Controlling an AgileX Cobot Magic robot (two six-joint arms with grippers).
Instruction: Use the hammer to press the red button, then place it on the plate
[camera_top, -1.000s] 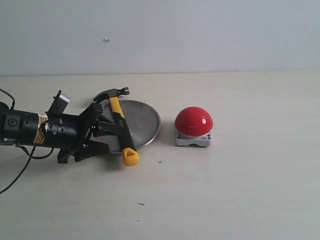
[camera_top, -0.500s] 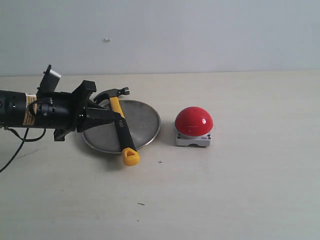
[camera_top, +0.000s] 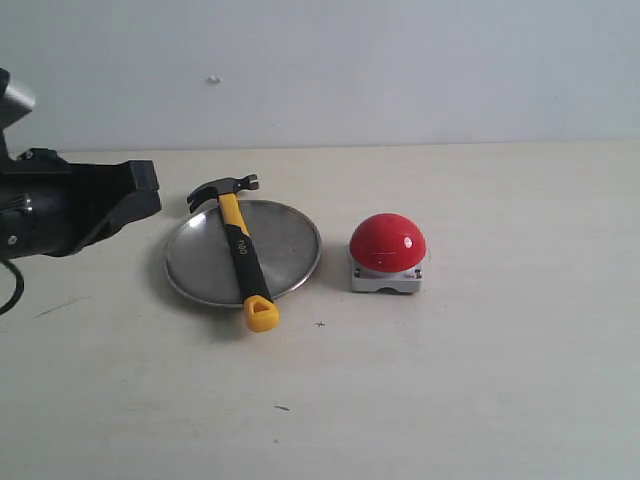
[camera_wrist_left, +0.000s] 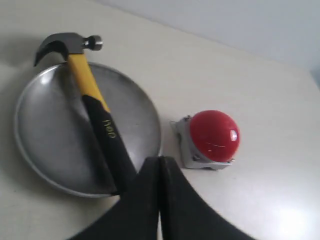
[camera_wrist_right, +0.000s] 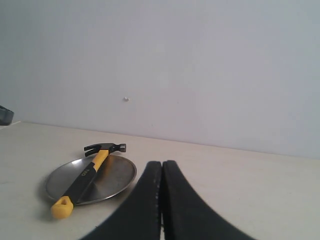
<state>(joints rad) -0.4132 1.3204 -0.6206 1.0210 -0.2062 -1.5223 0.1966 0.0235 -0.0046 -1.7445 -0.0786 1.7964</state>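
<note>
The hammer (camera_top: 240, 250) lies across the silver plate (camera_top: 290, 245), with its dark head past the far rim and its yellow looped end over the near rim on the table. To the plate's right sits the red button (camera_top: 387, 242) on its grey base. My left gripper (camera_wrist_left: 159, 162) is shut and empty, held well back to the left of the plate. Its wrist view shows the hammer (camera_wrist_left: 95, 107), the plate (camera_wrist_left: 45, 130) and the button (camera_wrist_left: 215, 135). My right gripper (camera_wrist_right: 162, 165) is shut and empty, far from the hammer (camera_wrist_right: 87, 172) and plate (camera_wrist_right: 117, 177).
My left arm (camera_top: 70, 208) fills the left edge of the exterior view. A pale wall (camera_top: 400, 70) runs along the back of the beige table (camera_top: 450, 380). The right arm does not appear in the exterior view.
My left gripper has moved clear of the hammer's handle, pulled back to the left away from the plate, and shut. The hammer stays lying across the plate.
</note>
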